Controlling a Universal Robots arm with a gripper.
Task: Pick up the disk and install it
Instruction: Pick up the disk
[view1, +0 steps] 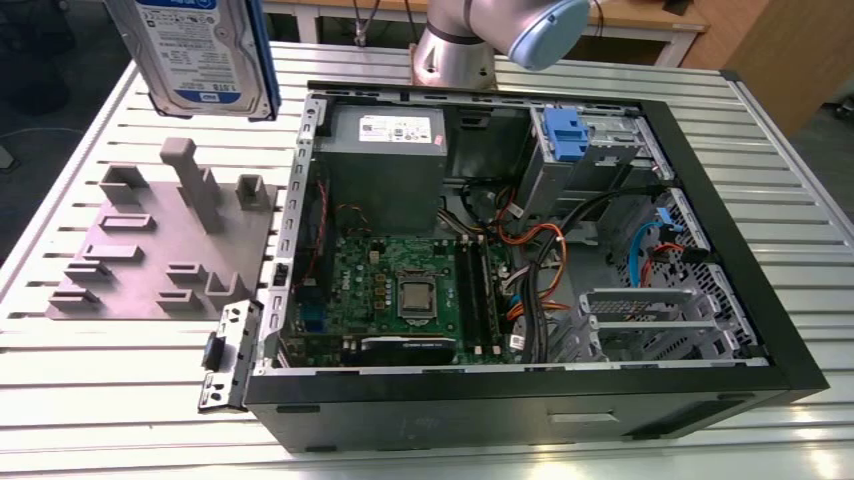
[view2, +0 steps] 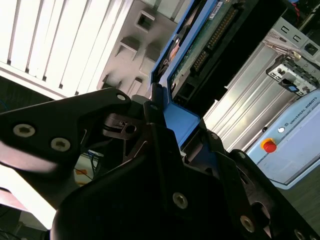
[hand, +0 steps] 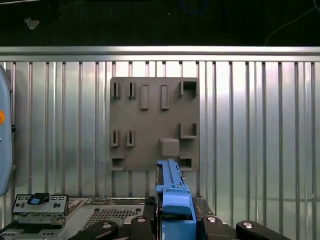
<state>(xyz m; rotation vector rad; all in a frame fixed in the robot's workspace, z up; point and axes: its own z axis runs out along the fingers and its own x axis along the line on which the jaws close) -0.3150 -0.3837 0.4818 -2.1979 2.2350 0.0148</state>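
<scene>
The disk (view1: 200, 55), a silver drive with a white-and-blue label and a blue bracket along its edge, hangs upright high above the grey fixture plate (view1: 147, 250), at the exterior view's upper left. In both wrist views my gripper (hand: 172, 222) is shut on the disk's blue bracket (hand: 172, 192), with black fingers (hand: 142, 224) on either side. The second wrist view shows the gripper (view2: 175, 132) clamped on the bracket and the disk's green circuit board (view2: 200, 45) beyond it. The fixture plate (hand: 155, 125) lies straight below the disk.
The open computer case (view1: 747, 240) lies on the slatted metal table (view1: 107, 370) at the exterior view's right of the plate. Inside are a grey power-supply box (view1: 387, 150), a motherboard (view1: 400, 290), cables, and a drive cage with a blue latch (view1: 567, 135). The arm's base (view1: 461, 50) stands behind the case.
</scene>
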